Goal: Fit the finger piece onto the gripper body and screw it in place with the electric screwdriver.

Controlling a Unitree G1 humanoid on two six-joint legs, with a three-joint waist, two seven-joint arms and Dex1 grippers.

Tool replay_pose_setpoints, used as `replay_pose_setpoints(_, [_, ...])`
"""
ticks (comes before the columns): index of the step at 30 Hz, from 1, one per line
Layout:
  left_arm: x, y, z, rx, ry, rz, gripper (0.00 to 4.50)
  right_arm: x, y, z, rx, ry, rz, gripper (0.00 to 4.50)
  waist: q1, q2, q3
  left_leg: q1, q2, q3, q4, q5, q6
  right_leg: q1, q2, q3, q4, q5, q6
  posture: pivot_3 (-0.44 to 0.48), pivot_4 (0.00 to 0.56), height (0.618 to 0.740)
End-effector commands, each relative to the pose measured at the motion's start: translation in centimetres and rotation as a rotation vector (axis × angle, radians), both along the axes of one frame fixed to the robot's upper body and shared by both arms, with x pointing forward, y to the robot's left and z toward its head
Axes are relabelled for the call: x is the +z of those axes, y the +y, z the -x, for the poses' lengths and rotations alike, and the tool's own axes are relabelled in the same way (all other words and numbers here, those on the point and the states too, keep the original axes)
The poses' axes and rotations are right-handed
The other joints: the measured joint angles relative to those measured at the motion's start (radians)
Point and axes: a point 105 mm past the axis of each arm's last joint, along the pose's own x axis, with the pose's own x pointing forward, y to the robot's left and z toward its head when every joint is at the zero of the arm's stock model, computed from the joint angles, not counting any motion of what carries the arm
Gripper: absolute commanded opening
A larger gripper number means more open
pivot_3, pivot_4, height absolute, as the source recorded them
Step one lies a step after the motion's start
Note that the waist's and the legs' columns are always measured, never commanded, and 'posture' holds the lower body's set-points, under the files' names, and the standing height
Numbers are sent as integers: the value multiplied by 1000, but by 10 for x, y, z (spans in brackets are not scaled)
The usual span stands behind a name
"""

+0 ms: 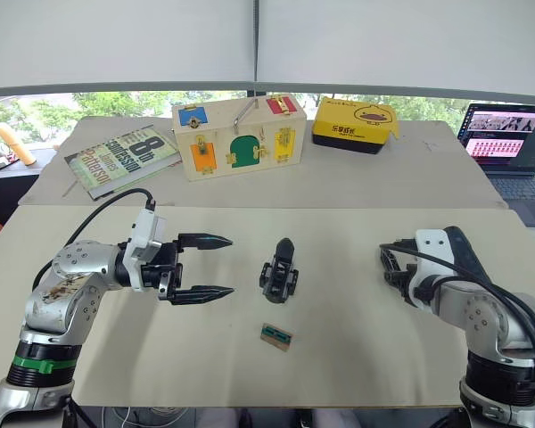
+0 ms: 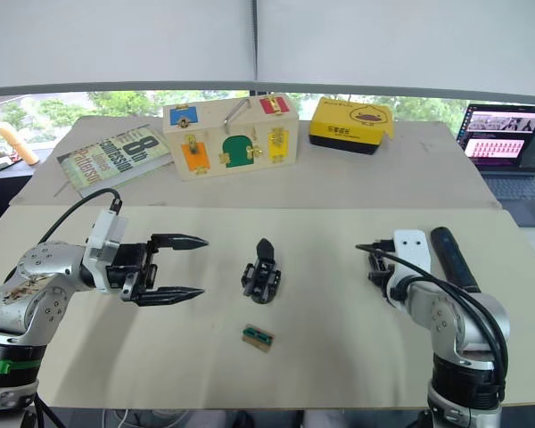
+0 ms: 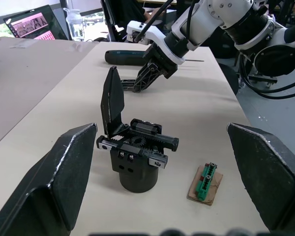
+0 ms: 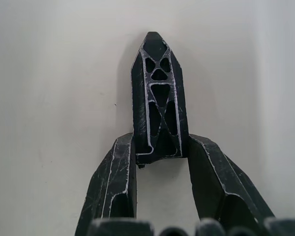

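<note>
The gripper body (image 1: 279, 270) stands upright mid-table, a black block on a round base with one pointed finger sticking up. My left gripper (image 1: 210, 266) is open a short way to its left, its fingers (image 3: 64, 172) pointing toward the body without touching it. The finger piece (image 4: 159, 113), a small black ribbed wedge, lies flat on the table with my right gripper (image 4: 160, 153) shut on its wide end. The electric screwdriver (image 2: 449, 256), a dark pen-shaped cylinder, lies beside my right wrist, and its thin bit (image 3: 192, 60) points away from the handle.
A small green-topped block (image 1: 277, 336) lies just in front of the gripper body. On the rear table sit a wooden latch box (image 1: 239, 136), a book (image 1: 120, 158) and a yellow case (image 1: 355, 123). A laptop (image 1: 508, 143) is at the far right.
</note>
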Motion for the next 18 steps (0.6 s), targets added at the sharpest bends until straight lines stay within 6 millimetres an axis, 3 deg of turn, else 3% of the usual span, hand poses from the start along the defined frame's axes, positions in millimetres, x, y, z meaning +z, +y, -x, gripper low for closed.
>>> replay_pose_setpoints(1, [41,2,-16,128,17,232,4500,72,25,-21,172,-392,29,1089,0,1,1,0,0,0,0,0,0,-1,0,1,0,0,0,0,150,740])
replay_pose_setpoints(6, [71,-1,-35,237,184,518,4500,139,87,-12,543,-794,96,1089,-1,1,2,1,0,-1,-1,1,-2,-1,1,2,1,0,-1,0,150,740])
replay_pose_setpoints(8, [71,-1,-46,344,250,565,4500,151,110,-3,664,-880,91,1089,-1,1,2,4,0,-1,-3,1,-2,1,1,2,0,0,-1,0,150,740])
replay_pose_setpoints(10, [72,-15,-46,351,271,599,4500,166,137,4,771,-992,99,1089,-1,1,2,4,0,-1,-4,1,-2,1,1,2,1,0,-2,0,150,740])
replay_pose_setpoints(18, [90,-43,-46,317,363,777,4500,165,166,2,899,-1061,122,1089,9,0,2,3,-1,-2,-3,2,-2,3,0,-2,1,0,-1,0,150,740])
